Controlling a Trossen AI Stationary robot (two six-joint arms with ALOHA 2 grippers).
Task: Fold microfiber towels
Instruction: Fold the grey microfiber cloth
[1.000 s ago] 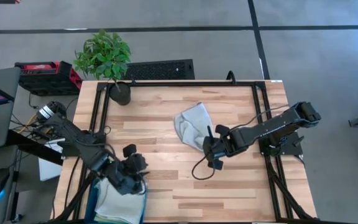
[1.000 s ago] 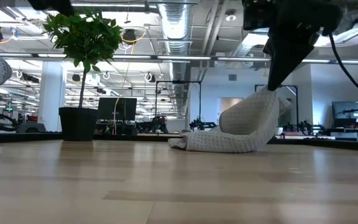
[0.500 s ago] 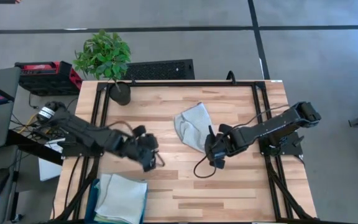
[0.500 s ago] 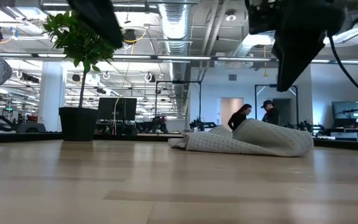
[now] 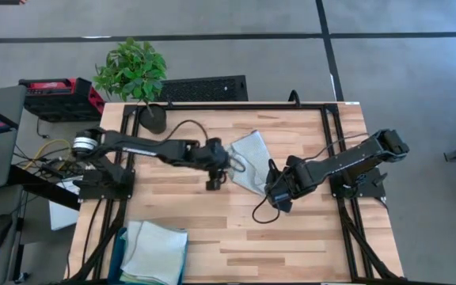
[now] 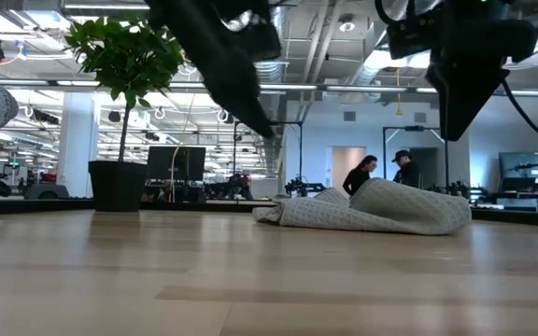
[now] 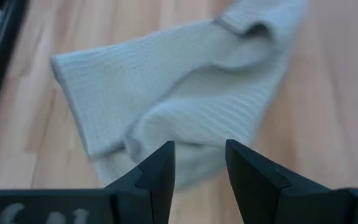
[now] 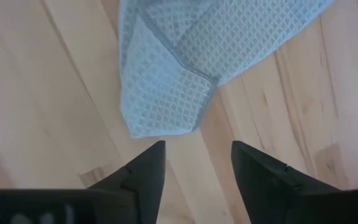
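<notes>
The table point(image 5: 291, 237) is pale butcher-block wood in a black frame, standing on grey floor. A potted plant point(image 5: 135, 75) sits at its far left corner. Across the tabletop the room opens into a long hall with ducts and strip lights overhead, and two people point(image 6: 381, 174) stand far back, behind the cloth.

A pale grey towel point(image 5: 246, 161) lies crumpled near the middle of the table. Its long axis runs slantwise, from a broad end toward the far side down to a narrower corner pointing at the near right. From table height it is a low rumpled mound point(image 6: 367, 208).

The left gripper point(image 5: 222, 166) hangs just beside the towel's left edge, its fingers point(image 7: 160, 171) spread with nothing between them. The right gripper point(image 5: 276, 192) hovers just off the towel's near-right corner point(image 8: 160, 106), fingers point(image 8: 260, 171) parted and empty too.

At the near left corner, a folded light towel point(image 5: 157, 252) lies in what looks like a teal bin point(image 5: 118, 250), though only its edge shows.
</notes>
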